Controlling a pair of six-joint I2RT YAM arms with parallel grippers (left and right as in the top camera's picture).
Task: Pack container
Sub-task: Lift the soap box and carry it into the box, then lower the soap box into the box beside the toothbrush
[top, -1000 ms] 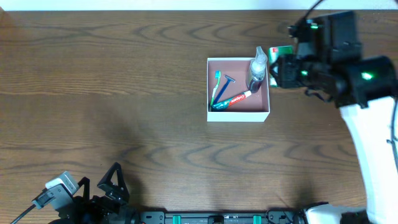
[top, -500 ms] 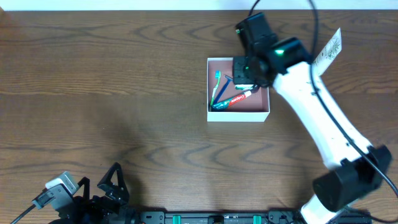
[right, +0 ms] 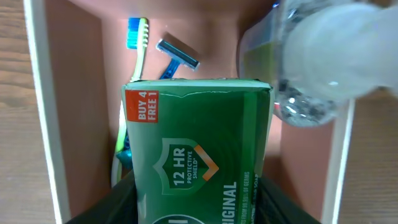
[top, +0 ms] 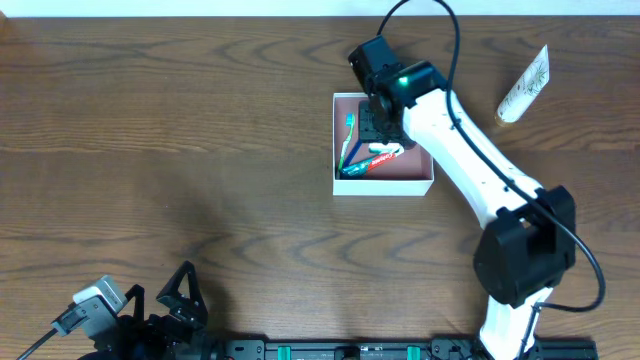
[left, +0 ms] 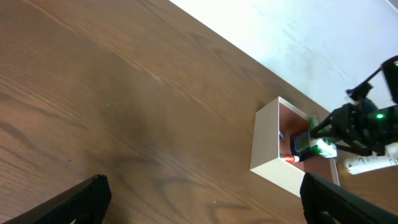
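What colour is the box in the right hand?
The soap box is green, with a red BUY 4 FREE 1 patch; clearest in the right wrist view.

- Soap box: a green carton (right: 196, 155) fills the middle of the view. It has a red "BUY 4 FREE 1" patch at its upper left corner and a "12 HR" shield badge on its face.
- Right hand: (right: 198, 210) dark fingers (right: 121, 208) clamp the soap box on both sides at its lower end.
- Container: thin white walls (right: 46, 124) stand left and right of the soap box, with a pink floor beneath it.
- Toothbrush: (right: 137, 37) it has blue bristles and a pale green handle. It lies above the soap box's upper left corner, and the handle passes behind the box's left edge.
- Razor: a blue head (right: 177, 55) lies tilted just above the soap box's top edge.
- Bottle: (right: 311, 56) clear and blurred, up and right of the soap box.
- Counter: brown wood (right: 12, 124) shows beyond the walls, far left and far right of the soap box.
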